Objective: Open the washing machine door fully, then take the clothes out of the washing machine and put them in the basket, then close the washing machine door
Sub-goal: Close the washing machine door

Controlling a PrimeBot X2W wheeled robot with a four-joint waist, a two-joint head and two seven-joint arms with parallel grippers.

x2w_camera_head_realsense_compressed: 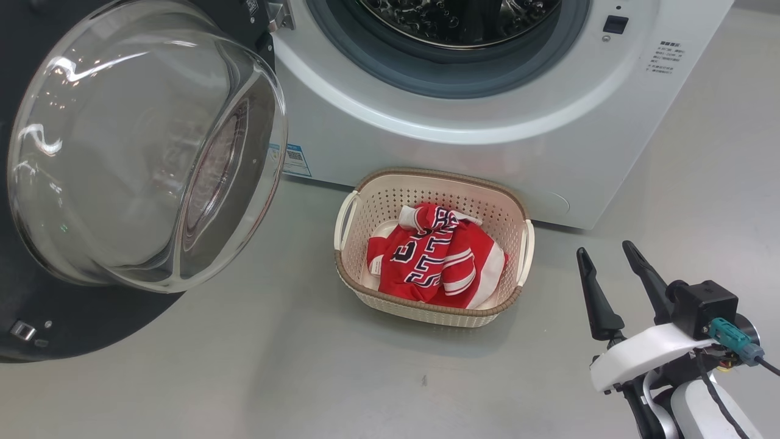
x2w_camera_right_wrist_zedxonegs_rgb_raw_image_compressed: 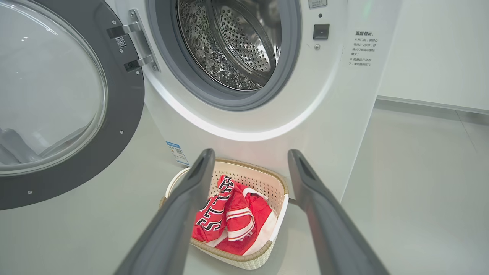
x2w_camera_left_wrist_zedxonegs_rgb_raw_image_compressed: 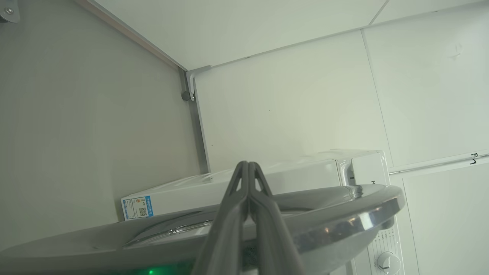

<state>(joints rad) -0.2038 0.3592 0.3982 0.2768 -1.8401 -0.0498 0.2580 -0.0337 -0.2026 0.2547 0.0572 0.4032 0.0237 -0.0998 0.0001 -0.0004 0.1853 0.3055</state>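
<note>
Washing machine door [x2w_camera_head_realsense_compressed: 140, 152] hangs wide open on our left, so closing it's the job. We'd push its rim with the pressed-together left gripper [x2w_camera_left_wrist_zedxonegs_rgb_raw_image_compressed: 248, 166] and sweep smoothly till it latches. Count: one red jersey bundle [x2w_camera_head_realsense_compressed: 432, 259] in one basket [x2w_camera_head_realsense_compressed: 426, 174] by the machine [x2w_camera_head_realsense_compressed: 487, 152], drum [x2w_camera_right_wrist_zedxonegs_rgb_raw_image_compressed: 229, 49] looks empty, right gripper [x2w_camera_head_realsense_compressed: 609, 253] spread and holding nothing.

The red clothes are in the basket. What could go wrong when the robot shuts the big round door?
1. The left gripper, shut, sits at the glossy curved rim of the washing machine door; pushing there, it might slip off.
2. The basket with the clothes stands close before the washing machine, so the swinging door's bulging glass might bump it.
3. The open right gripper hovers beside the basket and might get in the door's way.
</note>
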